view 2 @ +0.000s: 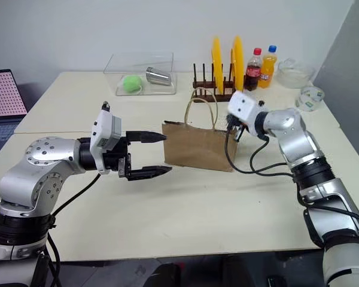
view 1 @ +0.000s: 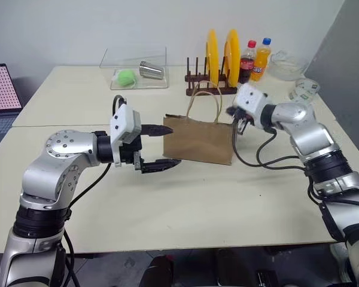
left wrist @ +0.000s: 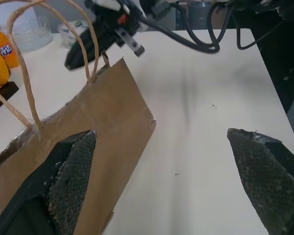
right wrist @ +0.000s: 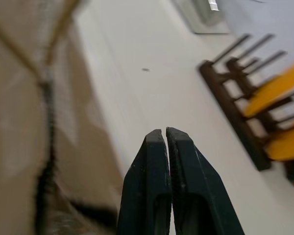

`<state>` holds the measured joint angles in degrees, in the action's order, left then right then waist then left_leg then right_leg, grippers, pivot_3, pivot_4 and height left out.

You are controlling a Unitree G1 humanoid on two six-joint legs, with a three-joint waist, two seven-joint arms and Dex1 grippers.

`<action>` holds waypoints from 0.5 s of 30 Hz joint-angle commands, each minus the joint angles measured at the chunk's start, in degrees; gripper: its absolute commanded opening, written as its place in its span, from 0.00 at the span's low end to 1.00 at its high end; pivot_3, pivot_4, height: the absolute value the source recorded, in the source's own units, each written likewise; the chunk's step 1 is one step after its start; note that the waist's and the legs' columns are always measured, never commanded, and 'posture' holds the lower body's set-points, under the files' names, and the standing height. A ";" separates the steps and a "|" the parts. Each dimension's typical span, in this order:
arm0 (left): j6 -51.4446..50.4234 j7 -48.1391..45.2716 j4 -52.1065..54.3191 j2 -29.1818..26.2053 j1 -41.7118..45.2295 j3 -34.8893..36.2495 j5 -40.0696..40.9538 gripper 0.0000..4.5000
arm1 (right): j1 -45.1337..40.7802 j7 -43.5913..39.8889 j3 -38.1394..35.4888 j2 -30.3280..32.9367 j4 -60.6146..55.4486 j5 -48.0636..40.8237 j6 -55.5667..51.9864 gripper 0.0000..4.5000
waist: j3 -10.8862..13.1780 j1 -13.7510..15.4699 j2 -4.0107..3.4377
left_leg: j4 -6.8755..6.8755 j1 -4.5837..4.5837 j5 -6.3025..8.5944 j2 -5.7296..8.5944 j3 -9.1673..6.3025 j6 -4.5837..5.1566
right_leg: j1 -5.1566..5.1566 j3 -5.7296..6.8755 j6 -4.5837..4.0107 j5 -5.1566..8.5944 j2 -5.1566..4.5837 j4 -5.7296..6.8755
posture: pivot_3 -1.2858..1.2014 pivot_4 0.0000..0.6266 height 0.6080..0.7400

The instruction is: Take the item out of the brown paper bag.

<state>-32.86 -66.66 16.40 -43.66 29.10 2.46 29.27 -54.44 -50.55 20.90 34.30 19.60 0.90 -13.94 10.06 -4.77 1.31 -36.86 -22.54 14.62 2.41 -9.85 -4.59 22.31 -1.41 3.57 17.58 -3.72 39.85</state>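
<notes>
Nearest, just left of the brown paper bag: left gripper, spread wide and holding nothing, one finger level with the bag's upper left corner, the other lower down beside its near left edge, neither clearly touching the paper. Bag itself upright on the cream table, near the table's middle, cord handles looped up over a mouth that looks almost flat; contents hidden. At the bag's upper right corner: right gripper, fingers pressed together with nothing seen between them in the wrist view, tips beside the paper edge on the far side, no sign of paper or cord pinched. Behind the bag: dark plate rack with two yellow plates, then two drink bottles to the rack's right, and a clear tray with a green ball and a metal cup to its left. Judged step: tipping the bag over toward the front with the closed right gripper behind it, before any reaching in. Best done by keeping the right fingers closed, pressing on the back wall only, and drawing it forward gently, since light creased paper will probably tip or slide toward the front.
</notes>
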 commanded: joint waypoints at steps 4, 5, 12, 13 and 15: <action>4.66 -8.86 -1.53 -7.11 0.57 -2.15 -1.11 1.00 | 5.26 -12.87 -2.23 4.06 -17.93 -6.73 -6.55 0.03 | 0.01 0.12 -0.02 | 0.03 -0.04 0.00 0.00 -0.04 0.00 | -0.01 0.04 0.00 0.00 0.00 -0.10 | 0.52 0.24 1.00; 5.51 -10.55 -2.33 -8.15 1.21 -2.79 -1.55 1.00 | 6.40 -13.94 -2.29 4.75 -20.68 -7.67 -8.14 0.03 | 0.01 0.16 -0.02 | 0.02 -0.04 0.01 0.00 -0.03 0.01 | -0.02 0.04 0.00 0.00 0.00 -0.10 | 0.52 0.24 1.00; 9.13 -16.25 -5.18 -10.94 2.98 -5.05 -3.05 1.00 | 11.01 -15.11 -1.75 5.86 -29.81 -8.64 -13.42 0.03 | 0.03 0.14 -0.06 | -0.01 0.01 0.12 0.00 -0.02 0.21 | -0.03 0.03 0.00 0.00 0.01 0.01 | 0.52 0.24 1.00; 9.61 -16.73 -5.50 -10.83 3.31 -5.39 -3.33 1.00 | 11.54 -14.35 -1.74 5.46 -30.23 -8.24 -13.05 0.03 | 0.03 0.13 -0.06 | -0.01 0.01 0.12 0.00 -0.02 0.21 | -0.02 0.04 0.00 0.00 0.01 0.03 | 0.52 0.24 1.00; 10.35 -17.12 -5.83 -10.61 3.92 -6.02 -3.87 1.00 | 12.56 -12.01 -2.55 4.12 -30.97 -7.52 -9.63 0.03 | 0.03 0.13 -0.05 | -0.03 0.01 0.12 -0.01 -0.02 0.21 | -0.03 0.04 0.01 0.00 0.02 0.03 | 0.52 0.24 1.00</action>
<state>-23.72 -83.24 10.34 -53.81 31.77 -3.78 25.72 -42.13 -64.15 20.19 38.98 -9.22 -7.15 -25.84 10.09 -4.63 1.26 -36.89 -22.53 14.74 2.40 -9.88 -4.38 22.28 -1.36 3.58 17.58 -3.70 39.88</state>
